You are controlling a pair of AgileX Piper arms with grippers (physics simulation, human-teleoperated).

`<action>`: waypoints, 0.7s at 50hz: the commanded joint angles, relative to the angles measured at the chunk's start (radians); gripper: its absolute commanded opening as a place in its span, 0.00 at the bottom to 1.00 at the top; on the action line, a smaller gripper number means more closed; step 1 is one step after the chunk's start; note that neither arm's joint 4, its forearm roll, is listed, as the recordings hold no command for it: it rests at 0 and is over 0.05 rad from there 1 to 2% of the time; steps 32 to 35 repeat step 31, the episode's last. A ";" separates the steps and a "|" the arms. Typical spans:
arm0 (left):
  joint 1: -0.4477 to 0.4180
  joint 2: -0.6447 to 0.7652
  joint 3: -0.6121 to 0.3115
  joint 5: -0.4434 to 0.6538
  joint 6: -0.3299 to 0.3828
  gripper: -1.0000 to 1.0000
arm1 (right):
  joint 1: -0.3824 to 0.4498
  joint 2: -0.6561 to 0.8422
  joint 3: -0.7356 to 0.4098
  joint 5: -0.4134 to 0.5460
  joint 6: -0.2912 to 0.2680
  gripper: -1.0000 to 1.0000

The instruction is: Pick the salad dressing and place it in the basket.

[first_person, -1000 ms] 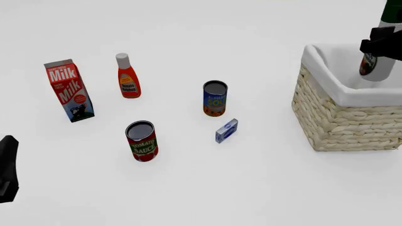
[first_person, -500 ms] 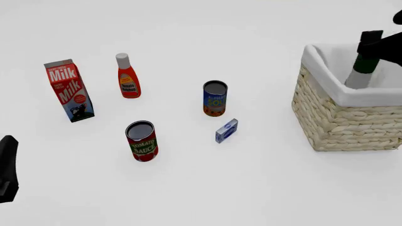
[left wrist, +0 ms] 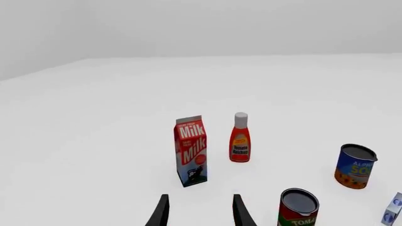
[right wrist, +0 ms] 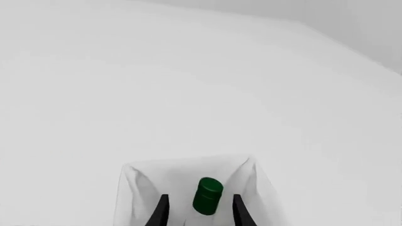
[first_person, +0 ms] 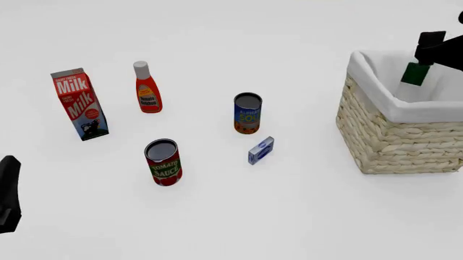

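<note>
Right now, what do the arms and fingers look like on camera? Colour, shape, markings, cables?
Both are plain matte black. The left gripper shows two slim, tapering fingers with bare inner faces. The right gripper has the same pair. In the front view the left arm is a dark rounded link, the right a blocky black piece. No cables, markings or sleeves show.

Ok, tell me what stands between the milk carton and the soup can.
In the front view, the ketchup bottle stands between the milk carton and the soup can, slightly farther back than both.
</note>
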 commanded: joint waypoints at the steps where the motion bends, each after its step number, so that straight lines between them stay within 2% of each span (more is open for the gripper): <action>1: 0.002 0.000 0.000 0.000 0.001 1.00 | 0.019 -0.067 0.015 0.029 -0.011 1.00; 16: 0.001 0.000 0.000 0.004 0.001 1.00 | 0.041 -0.342 0.112 0.158 -0.024 1.00; 27: -0.004 0.000 0.000 0.000 -0.003 1.00 | 0.039 -0.520 0.191 0.236 -0.007 1.00; 35: -0.002 0.000 0.000 0.000 -0.005 1.00 | 0.040 -0.571 0.211 0.262 -0.004 1.00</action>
